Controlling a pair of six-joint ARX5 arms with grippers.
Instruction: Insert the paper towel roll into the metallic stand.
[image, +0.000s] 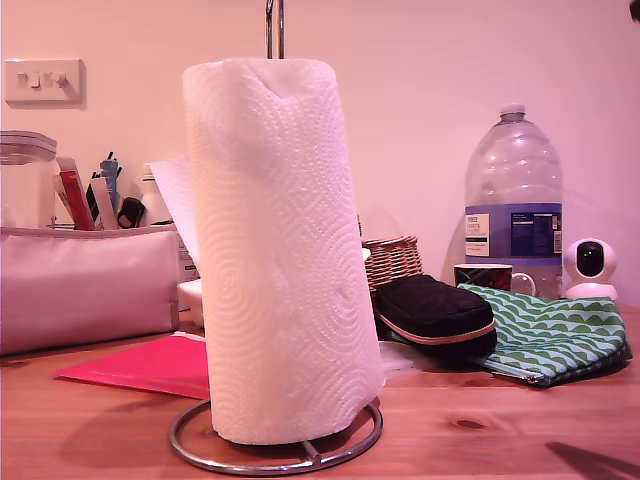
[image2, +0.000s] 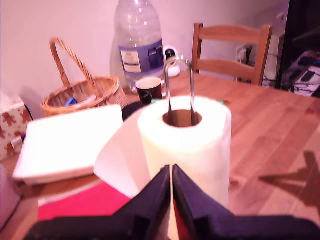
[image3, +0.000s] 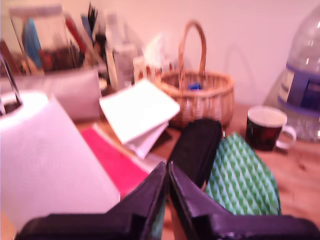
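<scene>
**Hidden, cropped, blurred**

The metallic stand (image: 275, 452) has its loop top cut off by the exterior view's upper edge; the paper towel roll (image: 280, 250) hides most of the upright. The roll also covers the back of the ring base. Second wrist view is blurred throughout — roll (image3: 47, 155) cropped at the frame edge, the pen holder (image3: 47, 50) contents unreadable. The water bottle (image2: 139, 42) label text is too small to read. Neither arm shows in the exterior view.
</scene>
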